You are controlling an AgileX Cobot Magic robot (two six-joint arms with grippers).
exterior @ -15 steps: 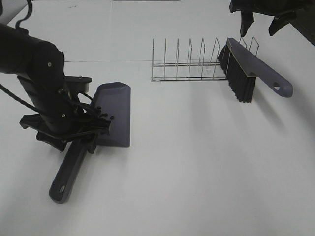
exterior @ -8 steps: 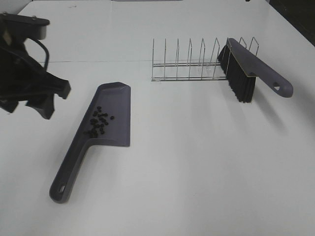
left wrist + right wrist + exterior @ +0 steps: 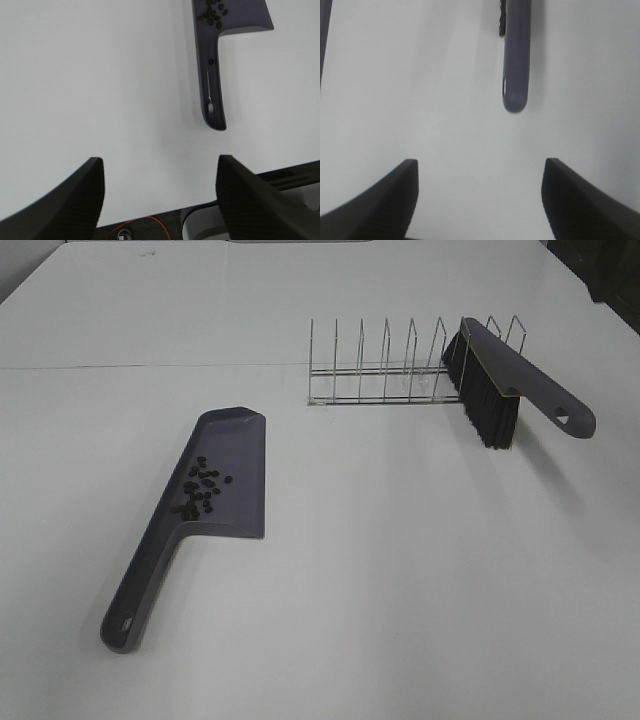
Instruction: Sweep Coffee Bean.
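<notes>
Several tiny dark coffee beans [image 3: 201,491] lie clustered inside the grey-purple dustpan [image 3: 236,455], which rests flat on the white table left of centre. Its handle [image 3: 140,580] points toward the front edge. A matching brush [image 3: 510,375] with black bristles [image 3: 487,405] leans on the right end of a wire rack. Neither gripper shows in the high view. In the left wrist view my left gripper [image 3: 160,200] is open and empty, well back from the dustpan handle [image 3: 212,75] and the beans [image 3: 212,12]. My right gripper [image 3: 480,200] is open and empty, short of the brush handle [image 3: 516,60].
A wire rack [image 3: 385,375] with several upright dividers stands at the back, right of centre, on the white table [image 3: 400,570]. A faint seam in the table top runs across the back. A dark machine base [image 3: 280,180] edges the table in the left wrist view.
The left arm rose off the dustpan and withdrew left out of the high view, uncovering the beans in the pan. The right gripper left the top right corner. Dustpan and brush stayed put.
</notes>
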